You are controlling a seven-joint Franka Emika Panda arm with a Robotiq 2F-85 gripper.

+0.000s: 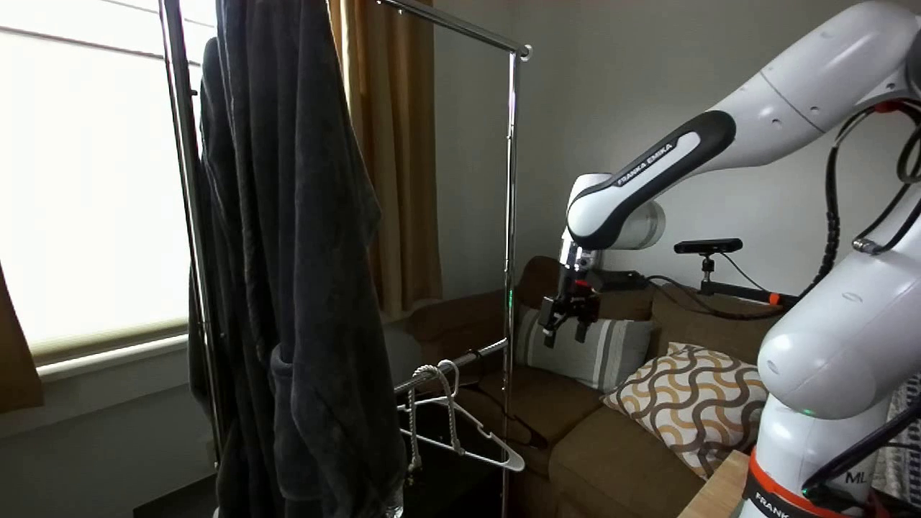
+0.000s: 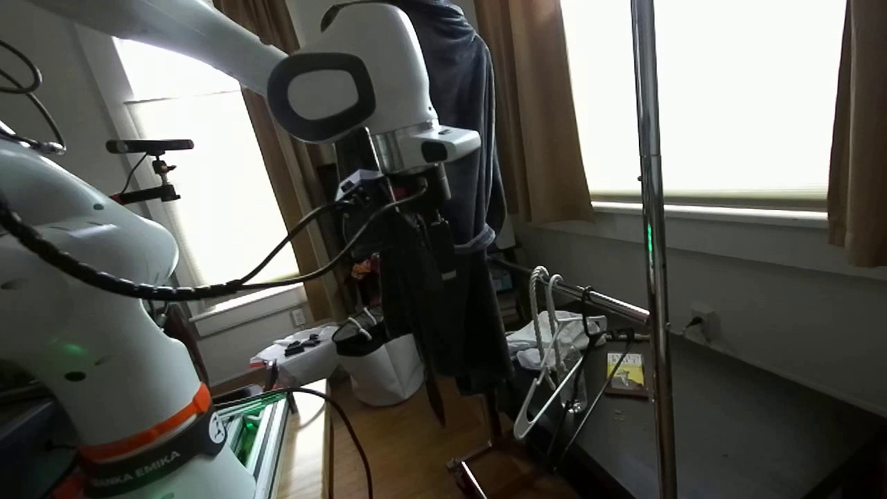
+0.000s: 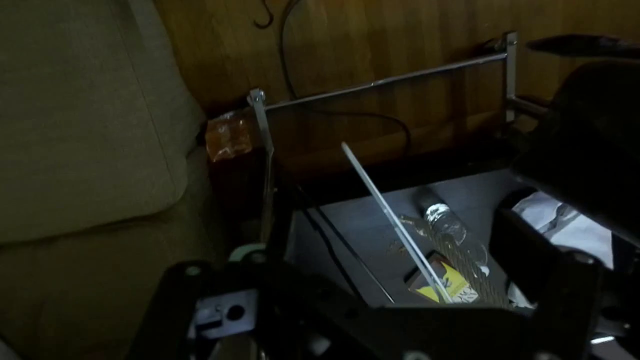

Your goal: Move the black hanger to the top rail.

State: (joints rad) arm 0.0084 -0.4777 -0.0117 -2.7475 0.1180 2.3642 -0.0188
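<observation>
The black hanger [image 1: 534, 436] hangs by its hook on the rack's lower crossbar in both exterior views [image 2: 586, 315], near the upright post. Its thin dark arms also show in the wrist view [image 3: 325, 239], left of a white hanger. The top rail [image 1: 460, 27] runs along the top of the chrome rack in an exterior view; it is out of frame elsewhere. My gripper [image 1: 565, 335] points down, open, with nothing between its fingers. It is above the black hanger and apart from it, beyond the rack's post. In the wrist view, dark fingers stand wide apart.
White hangers [image 1: 514, 460] and a twisted cord [image 1: 424, 370] hang beside the black hanger on the lower crossbar [image 1: 493, 348]. A dark robe [image 1: 302, 252] hangs from the rack. The upright post [image 1: 511, 216] stands near the gripper. A couch with cushions [image 1: 683, 403] is behind.
</observation>
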